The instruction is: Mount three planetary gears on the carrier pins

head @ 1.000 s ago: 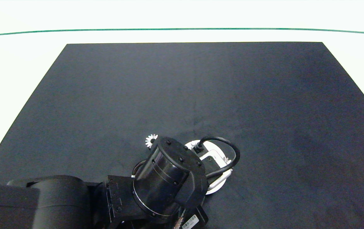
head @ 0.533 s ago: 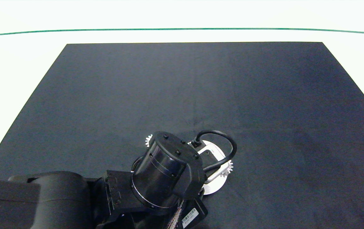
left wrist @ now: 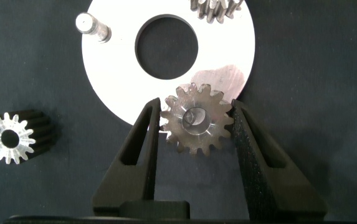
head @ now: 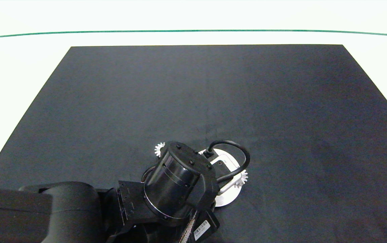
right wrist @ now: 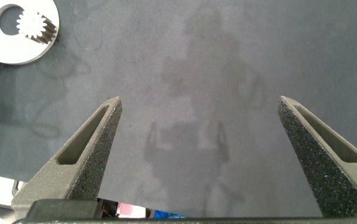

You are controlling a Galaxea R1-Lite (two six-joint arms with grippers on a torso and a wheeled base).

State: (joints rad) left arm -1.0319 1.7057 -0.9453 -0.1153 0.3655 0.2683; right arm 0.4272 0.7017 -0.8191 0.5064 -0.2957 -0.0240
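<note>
From the head view, our left arm (head: 166, 189) covers the white disc (head: 227, 199). At our left wrist, the left gripper (left wrist: 195, 118) clasps a planetary gear (left wrist: 197, 119) over the disc; another gear (left wrist: 9, 137) lies beside it. Our right gripper (right wrist: 200, 109) hangs wide apart.

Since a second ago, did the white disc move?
No. In the head view the white disc has stayed in the same place on the black mat, while the left gripper grips a gear on it.
</note>
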